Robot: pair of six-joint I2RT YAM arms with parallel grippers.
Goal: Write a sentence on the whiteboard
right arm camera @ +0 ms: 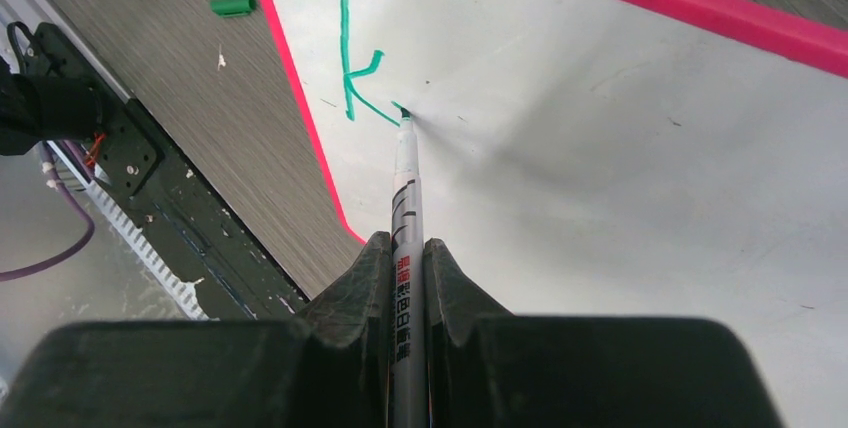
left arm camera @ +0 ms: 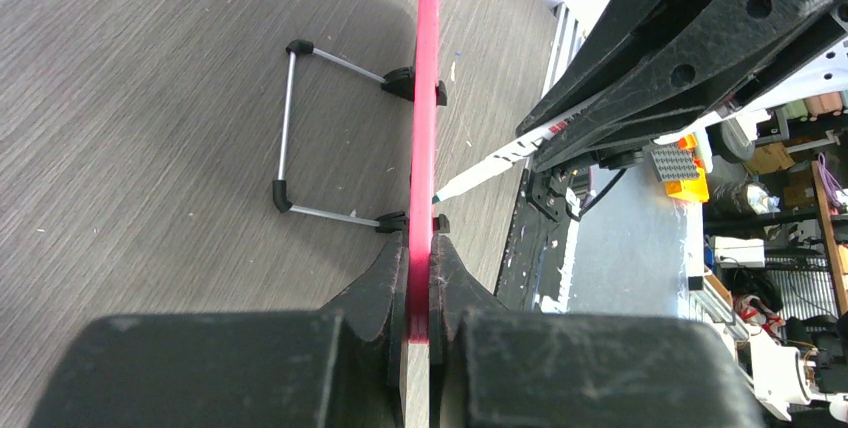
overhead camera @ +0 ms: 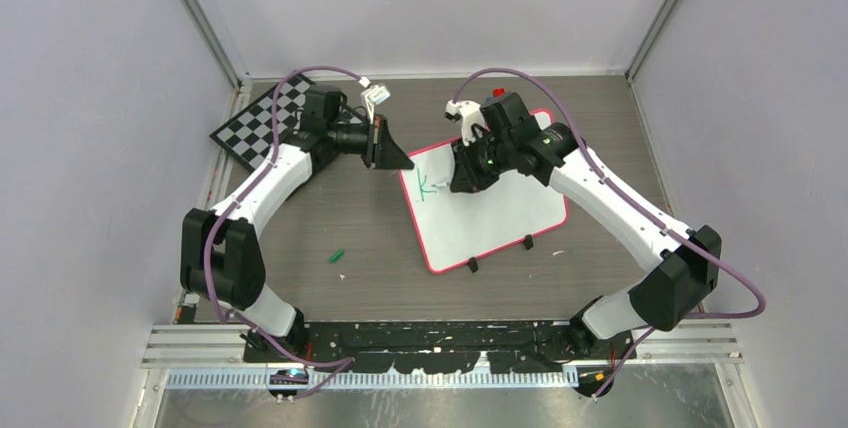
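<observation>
Pinching the thin pink rim of the whiteboard (overhead camera: 500, 218), the left gripper (left arm camera: 420, 248) has its black fingers (left arm camera: 385, 283) shut tight on the board's edge near its left corner. The board is a glossy white rectangle with rounded corners, set at an angle on the grey wood-grain table (overhead camera: 330, 208). Two small black feet (overhead camera: 472, 264) sit along its near edge.

The right gripper (right arm camera: 405, 243) is clamped on a slim white marker (right arm camera: 405, 188). The marker's green tip touches the board at the end of a stroke. The sentence (right arm camera: 355, 78) is so far a single green "k", close to the board's left rim. To the right of the letter, smooth white runs broad up to the pink edge.

A small green cap (overhead camera: 337, 256) lies on the table left of the board, apart from it. A checkered chessboard (overhead camera: 255, 123) sits in the far left corner, beside the left arm.
</observation>
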